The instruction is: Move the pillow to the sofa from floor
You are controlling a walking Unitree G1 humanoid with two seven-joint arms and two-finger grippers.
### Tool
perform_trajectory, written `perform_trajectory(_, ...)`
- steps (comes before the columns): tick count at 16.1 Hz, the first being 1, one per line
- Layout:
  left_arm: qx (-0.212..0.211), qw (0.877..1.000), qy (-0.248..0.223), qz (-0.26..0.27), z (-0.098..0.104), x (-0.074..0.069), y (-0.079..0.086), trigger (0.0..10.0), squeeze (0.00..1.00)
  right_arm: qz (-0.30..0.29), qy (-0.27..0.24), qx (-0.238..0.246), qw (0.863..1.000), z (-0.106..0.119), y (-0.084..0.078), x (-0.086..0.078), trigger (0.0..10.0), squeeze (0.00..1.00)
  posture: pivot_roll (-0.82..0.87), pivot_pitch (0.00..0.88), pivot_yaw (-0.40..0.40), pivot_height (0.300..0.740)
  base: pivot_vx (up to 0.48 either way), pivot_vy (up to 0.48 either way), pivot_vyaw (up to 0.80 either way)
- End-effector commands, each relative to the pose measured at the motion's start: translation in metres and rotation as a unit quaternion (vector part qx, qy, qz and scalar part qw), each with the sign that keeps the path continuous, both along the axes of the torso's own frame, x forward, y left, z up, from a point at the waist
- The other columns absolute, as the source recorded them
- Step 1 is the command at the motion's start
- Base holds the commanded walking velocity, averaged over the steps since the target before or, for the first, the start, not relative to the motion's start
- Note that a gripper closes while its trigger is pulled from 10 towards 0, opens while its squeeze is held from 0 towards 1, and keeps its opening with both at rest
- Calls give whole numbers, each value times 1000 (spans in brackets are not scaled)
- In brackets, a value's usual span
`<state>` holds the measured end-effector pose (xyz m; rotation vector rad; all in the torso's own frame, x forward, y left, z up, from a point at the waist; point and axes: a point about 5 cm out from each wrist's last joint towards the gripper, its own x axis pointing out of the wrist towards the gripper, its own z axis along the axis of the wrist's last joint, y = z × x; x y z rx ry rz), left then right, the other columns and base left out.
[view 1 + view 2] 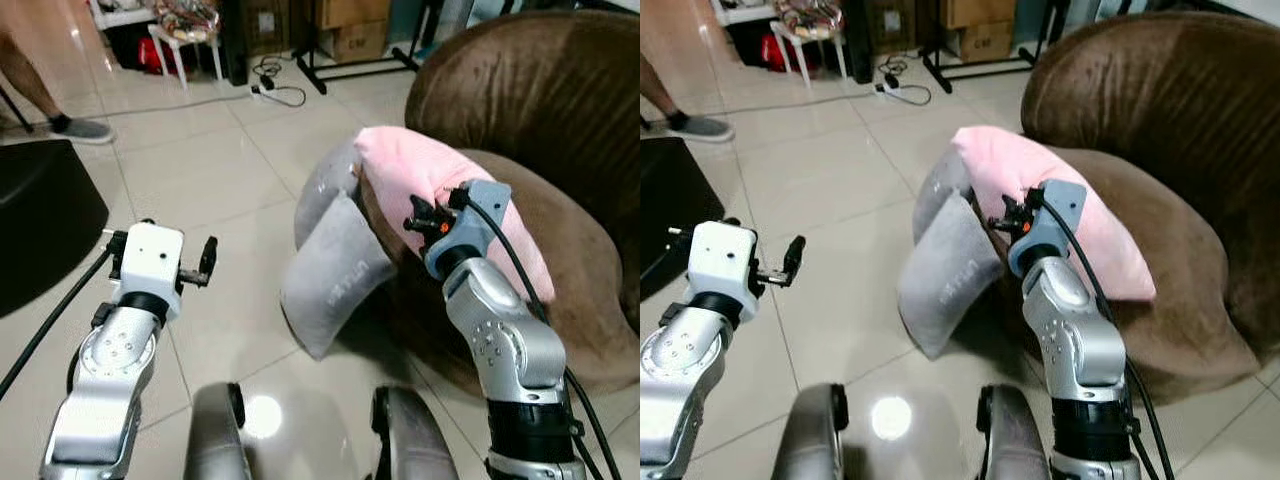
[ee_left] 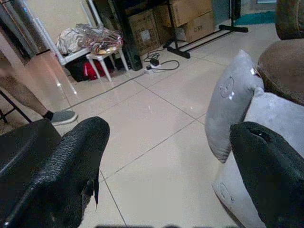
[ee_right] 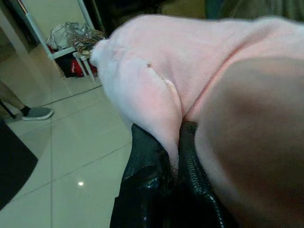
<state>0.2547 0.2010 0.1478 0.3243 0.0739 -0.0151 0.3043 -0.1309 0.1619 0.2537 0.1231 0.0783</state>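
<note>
- Leftmost, a person's leg and grey shoe [image 1: 82, 130] stand on the pale tiled floor [image 1: 200, 170], near a dark rounded object [image 1: 40, 220] that is too cropped to identify.
- Next, the left gripper [image 1: 207, 262] is held out above the tiles, fingers spread wide and holding nothing; its wrist view shows the two black fingers [image 2: 61, 166] well apart.
- Toward the middle, two grey pillows [image 1: 335, 270] lean against the front of the sofa, the lower one touching the floor.
- Just right of them, the right gripper [image 3: 173, 156] has its fingers pinched tight on a fold of the pink pillow [image 1: 420, 175].
- That pink pillow is held up above the seat of the brown sofa [image 1: 540, 100], its end overhanging the front edge above the grey pillows.
</note>
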Motion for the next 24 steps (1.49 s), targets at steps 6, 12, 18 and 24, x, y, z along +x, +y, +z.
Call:
perform_trajectory(6, -14, 1000, -10, -4, 1, 18, -7, 10000, 0, -54, -67, -83, 993, 20, -14, -1, 10000, 0, -49, 0, -5, 685, 0, 0, 0)
perform_trajectory(12, -33, 999, -20, -26, 0, 17, -23, 10000, 0, -53, -49, -18, 997, 14, -17, -6, 10000, 0, -58, 0, -8, 740, 0, 0, 0)
perform_trajectory(18, -28, 999, -29, -35, 4, 25, -24, 10000, 0, -92, -70, -59, 992, 14, -31, -14, 10000, 0, -77, 0, 20, 740, 0, 0, 0)
perform_trajectory(24, -19, 998, -40, -42, 8, 30, -25, 10000, 0, -109, -99, -61, 987, 28, -33, -12, 10000, 0, -80, 0, 31, 740, 0, 0, 0)
